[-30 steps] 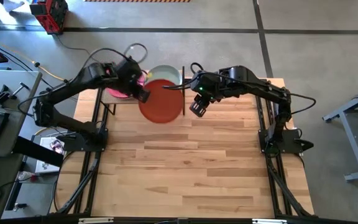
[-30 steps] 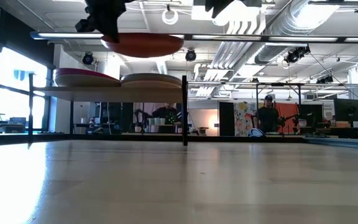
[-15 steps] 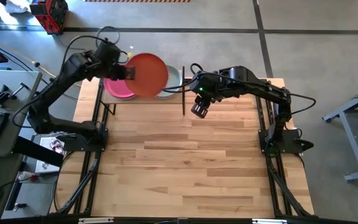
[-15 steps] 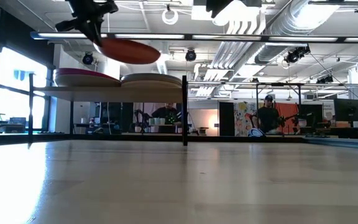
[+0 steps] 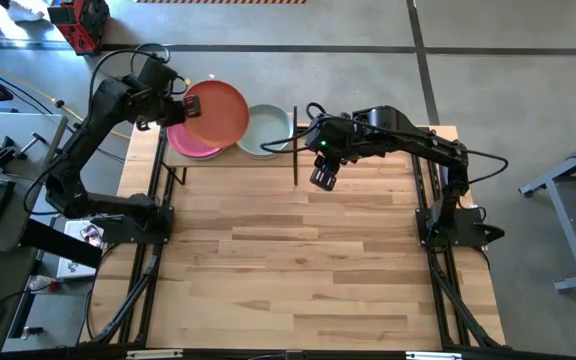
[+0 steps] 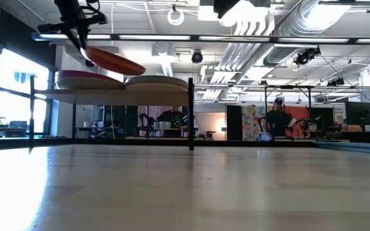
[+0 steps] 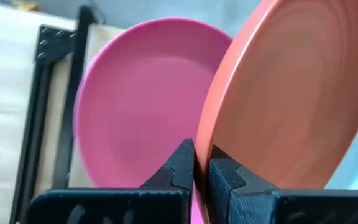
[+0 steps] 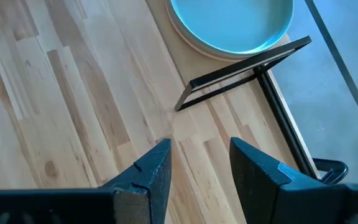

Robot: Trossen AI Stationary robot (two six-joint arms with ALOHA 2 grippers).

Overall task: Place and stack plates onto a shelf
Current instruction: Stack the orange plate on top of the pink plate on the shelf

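My left gripper (image 5: 186,105) is shut on an orange plate (image 5: 218,112) and holds it in the air over the shelf (image 6: 121,92). The plate hangs above a magenta plate (image 7: 145,106) that tops the shelf's left stack (image 6: 88,80). A pale green plate (image 5: 266,130) tops the right stack (image 6: 156,82). Both stacks rest flat on the shelf board. My right gripper (image 5: 321,178) hovers open over the table just in front of the shelf's right end, with nothing between its fingers (image 8: 197,149). My left gripper pinches the orange plate's rim (image 7: 209,140) between its two fingers, on the plate's left side. The fingers slant down from the table's far left. The plate is lifted clear of the stacks and tilted, its free edge (image 6: 137,69) lower than the held edge.
The shelf's black frame leg (image 5: 295,150) stands at its right end, close to my right gripper. The slatted wooden tabletop (image 5: 298,260) stretches out in front of the shelf. People and equipment show in the room beyond (image 6: 278,119).
My left gripper has swung toward the table's far left with the orange plate, from the shelf's near right part to above the magenta plate. Its wrist has rolled, and the plate has tipped from level to slanted. The grip has stayed shut.
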